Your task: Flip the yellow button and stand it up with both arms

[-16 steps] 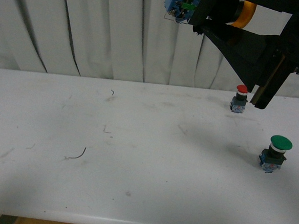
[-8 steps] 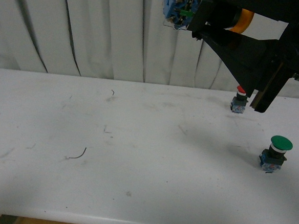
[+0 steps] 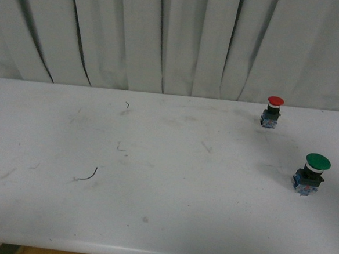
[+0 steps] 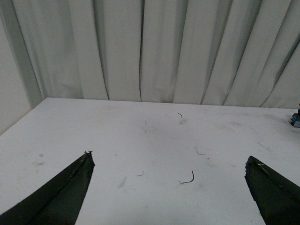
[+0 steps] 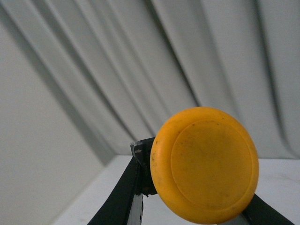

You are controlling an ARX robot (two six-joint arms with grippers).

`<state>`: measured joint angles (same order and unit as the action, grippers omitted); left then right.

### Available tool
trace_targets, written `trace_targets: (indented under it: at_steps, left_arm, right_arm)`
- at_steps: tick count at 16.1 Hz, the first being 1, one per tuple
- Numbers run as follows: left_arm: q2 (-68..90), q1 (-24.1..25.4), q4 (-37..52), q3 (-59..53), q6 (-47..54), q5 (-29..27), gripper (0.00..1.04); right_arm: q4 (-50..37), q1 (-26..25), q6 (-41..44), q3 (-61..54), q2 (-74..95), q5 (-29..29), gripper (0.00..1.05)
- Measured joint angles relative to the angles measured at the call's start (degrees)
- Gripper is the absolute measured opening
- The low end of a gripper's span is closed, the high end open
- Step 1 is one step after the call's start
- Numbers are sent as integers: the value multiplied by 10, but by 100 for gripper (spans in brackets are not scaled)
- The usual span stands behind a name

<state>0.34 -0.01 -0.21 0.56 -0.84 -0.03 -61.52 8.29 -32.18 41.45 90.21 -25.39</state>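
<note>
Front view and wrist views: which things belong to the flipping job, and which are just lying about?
In the job: yellow button, right pincer gripping it, left pincer open.
Lying about: red button, green button, both standing on the table.

The yellow button [image 5: 204,164] has a matt, faintly speckled cap, probably plastic. The table [image 3: 155,161] is smooth, dull white and scuffed; behind the table, the curtain [image 3: 164,39] is pleated matt cloth.

Dim, flat cool light, faint shadows on table [image 3: 151,219], mild grain, yellow button [image 5: 204,164] soft-focus
</note>
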Motion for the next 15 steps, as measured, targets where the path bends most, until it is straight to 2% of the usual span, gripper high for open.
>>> trace_targets:
  at_steps: [2, 4, 7, 15]
  left_arm:
    - [0, 0, 0, 0, 0, 0, 98]
    - [0, 0, 0, 0, 0, 0, 98]
    - [0, 0, 0, 0, 0, 0, 98]
    - [0, 0, 0, 0, 0, 0, 98]
  right_arm:
    - [91, -28, 127, 8, 2, 70, 33]
    - [139, -66, 189, 40, 17, 107, 33]
    - [215, -96, 261, 76, 64, 162, 33]
    - [301, -113, 311, 129, 108, 209, 33]
